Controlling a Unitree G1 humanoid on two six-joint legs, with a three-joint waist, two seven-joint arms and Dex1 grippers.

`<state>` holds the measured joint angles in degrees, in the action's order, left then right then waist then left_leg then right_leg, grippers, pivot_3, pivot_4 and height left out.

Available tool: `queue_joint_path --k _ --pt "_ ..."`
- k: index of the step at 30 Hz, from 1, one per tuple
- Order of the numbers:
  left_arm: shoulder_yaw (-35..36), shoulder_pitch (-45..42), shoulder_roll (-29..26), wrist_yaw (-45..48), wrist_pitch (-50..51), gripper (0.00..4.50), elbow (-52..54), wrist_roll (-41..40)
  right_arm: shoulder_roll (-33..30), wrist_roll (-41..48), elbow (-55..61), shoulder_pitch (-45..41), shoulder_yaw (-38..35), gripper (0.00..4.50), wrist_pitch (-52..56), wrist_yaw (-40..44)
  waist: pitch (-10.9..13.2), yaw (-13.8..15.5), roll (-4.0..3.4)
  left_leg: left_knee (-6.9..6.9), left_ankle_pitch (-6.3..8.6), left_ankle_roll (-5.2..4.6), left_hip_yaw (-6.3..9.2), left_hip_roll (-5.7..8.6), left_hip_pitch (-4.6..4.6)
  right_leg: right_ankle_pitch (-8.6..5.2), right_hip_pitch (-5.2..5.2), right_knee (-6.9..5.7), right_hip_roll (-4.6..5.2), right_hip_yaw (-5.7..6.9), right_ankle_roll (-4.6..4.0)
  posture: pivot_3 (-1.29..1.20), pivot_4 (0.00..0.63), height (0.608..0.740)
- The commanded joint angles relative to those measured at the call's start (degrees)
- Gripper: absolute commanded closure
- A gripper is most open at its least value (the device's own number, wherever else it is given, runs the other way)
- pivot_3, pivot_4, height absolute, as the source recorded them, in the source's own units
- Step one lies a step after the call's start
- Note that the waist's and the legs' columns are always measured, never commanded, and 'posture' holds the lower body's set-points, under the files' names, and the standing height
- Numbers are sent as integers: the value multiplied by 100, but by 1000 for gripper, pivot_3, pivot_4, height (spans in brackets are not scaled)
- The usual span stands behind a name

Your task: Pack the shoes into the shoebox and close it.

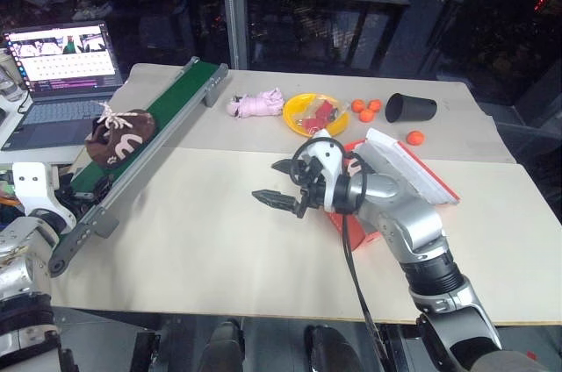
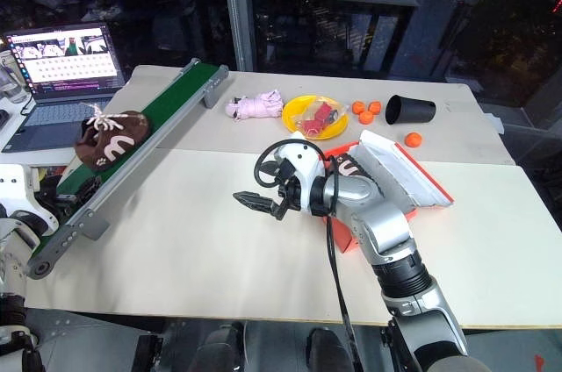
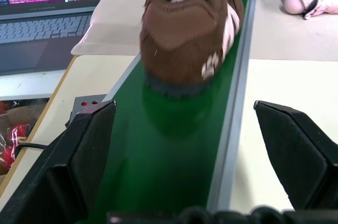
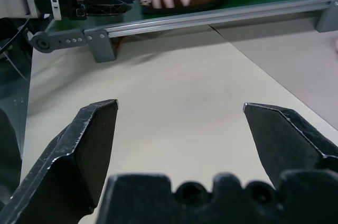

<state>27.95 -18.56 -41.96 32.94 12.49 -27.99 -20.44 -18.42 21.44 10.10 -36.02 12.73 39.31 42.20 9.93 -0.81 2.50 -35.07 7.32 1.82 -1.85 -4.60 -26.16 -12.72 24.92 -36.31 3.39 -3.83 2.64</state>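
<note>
On the near part of the pale table (image 1: 219, 249), the right gripper (image 1: 283, 182) hangs well above the bare tabletop with its two black fingers spread wide and nothing between them. Just beside it, on its right, sits the red-orange shoebox (image 2: 344, 233), its white-lined lid (image 2: 399, 168) tilted up; part of a dark brown shoe with cream markings (image 2: 348, 165) shows inside the shoebox, behind the arm. Left of the shoebox, well apart, a green conveyor belt (image 1: 149, 139) runs diagonally across the table's left side. At its near end the left gripper (image 3: 198, 145) straddles the belt, fingers spread and empty, pointing at the other brown fuzzy shoe (image 1: 120, 134), which lies on the belt a little ahead of it, not touched. Beyond the shoebox lie a pink plush toy (image 1: 254, 104), a yellow plate (image 1: 299, 110), small orange balls (image 1: 366, 110) and a black cup (image 1: 409, 108) on its side. Past the conveyor, an open laptop (image 1: 57, 74) stands.
</note>
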Motion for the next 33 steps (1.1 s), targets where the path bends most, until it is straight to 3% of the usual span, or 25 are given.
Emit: queue_joint_path --k 1,12,13,17,20,25,28,31,33 --pt "22 -170 -177 53 -215 9 -217 57 -57 23 210 -52 -157 16 -26 -54 0 -1 0 0 0 0 0 0 0 0 0 0 0 0 0 0 150 736" --pt "-120 -622 -302 189 -520 9 -1526 263 -244 7 400 61 -239 16 51 -299 0 19 0 -1 -1 0 -1 0 0 -1 3 -9 -1 0 0 0 150 736" --pt "-163 -631 -247 326 -507 546 -1509 214 -261 8 416 62 -248 0 61 -324 0 27 0 -2 -1 0 -1 0 -1 -2 3 -13 0 0 -1 0 150 736" --pt "-288 -579 18 592 -325 1626 -999 28 -315 24 449 27 -265 0 98 -390 -1 78 0 -6 -1 5 -2 1 0 -6 5 -32 3 0 -3 0 150 736" --pt "-356 -664 268 557 293 1672 55 -338 -257 144 461 -39 -384 0 186 -452 -1 142 1 -9 -3 6 -3 1 -1 -9 6 -41 2 1 -3 0 150 736" --pt "-706 -1374 917 73 1416 1672 1896 -1009 551 1470 169 -429 -1818 0 955 -1208 6 151 20 -24 -25 -26 2 0 -23 -8 12 -46 -1 2 0 0 150 736" --pt "-909 -1699 1248 -175 1765 1672 2371 -1159 908 2130 -60 -688 -2538 0 1416 -1771 4 116 21 -26 -28 -26 5 0 -22 -6 9 -47 -3 1 3 0 150 736" --pt "-1472 -2232 1990 -430 2154 1672 2906 -1419 1275 3104 -456 -1109 -3546 0 1655 -2681 3 79 20 -24 -29 -29 6 1 -17 -7 5 -47 -3 -1 4 0 150 736" --pt "-1702 -2363 2294 -382 2345 1672 3025 -1524 1262 3229 -472 -1137 -3574 0 1781 -2824 3 78 20 -24 -29 -29 8 2 -18 -7 5 -49 -3 0 4 0 150 736"
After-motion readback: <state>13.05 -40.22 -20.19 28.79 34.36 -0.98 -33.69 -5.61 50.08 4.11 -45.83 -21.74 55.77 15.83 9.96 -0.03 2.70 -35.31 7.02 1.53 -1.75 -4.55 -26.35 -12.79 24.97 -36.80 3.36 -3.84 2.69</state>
